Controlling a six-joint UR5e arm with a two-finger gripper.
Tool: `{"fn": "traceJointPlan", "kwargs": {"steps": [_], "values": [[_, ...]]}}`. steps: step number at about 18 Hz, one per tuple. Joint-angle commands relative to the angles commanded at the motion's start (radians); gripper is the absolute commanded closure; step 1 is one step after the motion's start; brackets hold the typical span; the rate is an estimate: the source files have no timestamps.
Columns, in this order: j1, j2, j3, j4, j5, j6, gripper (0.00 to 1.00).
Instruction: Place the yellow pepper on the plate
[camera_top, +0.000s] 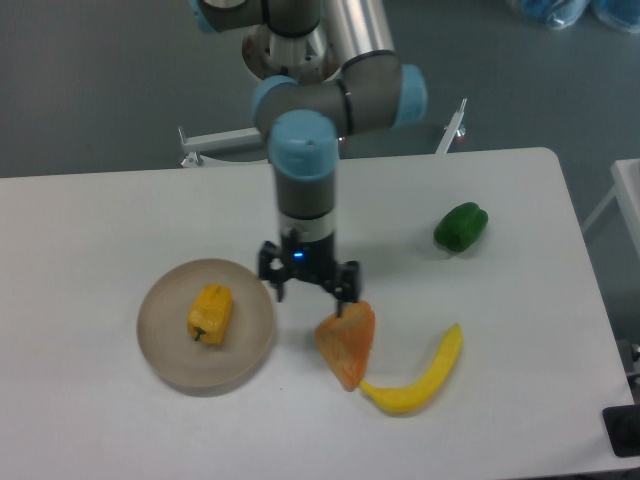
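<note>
The yellow pepper lies on its side in the middle of the round beige plate, with nothing touching it. My gripper hangs open to the right of the plate, high above the top of the orange wedge, and its two fingers hold nothing. It stands roughly a plate's width away from the pepper.
An orange wedge-shaped piece lies well below the gripper. A curved yellow banana touches its lower end. A green pepper sits at the far right of the white table.
</note>
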Motion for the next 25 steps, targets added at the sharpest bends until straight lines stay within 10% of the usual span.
{"fn": "traceJointPlan", "kwargs": {"steps": [9,25], "values": [[0.121,-0.026,0.071,0.000,0.021,0.273,0.00],[0.125,-0.051,0.095,0.003,0.025,0.322,0.00]]}}
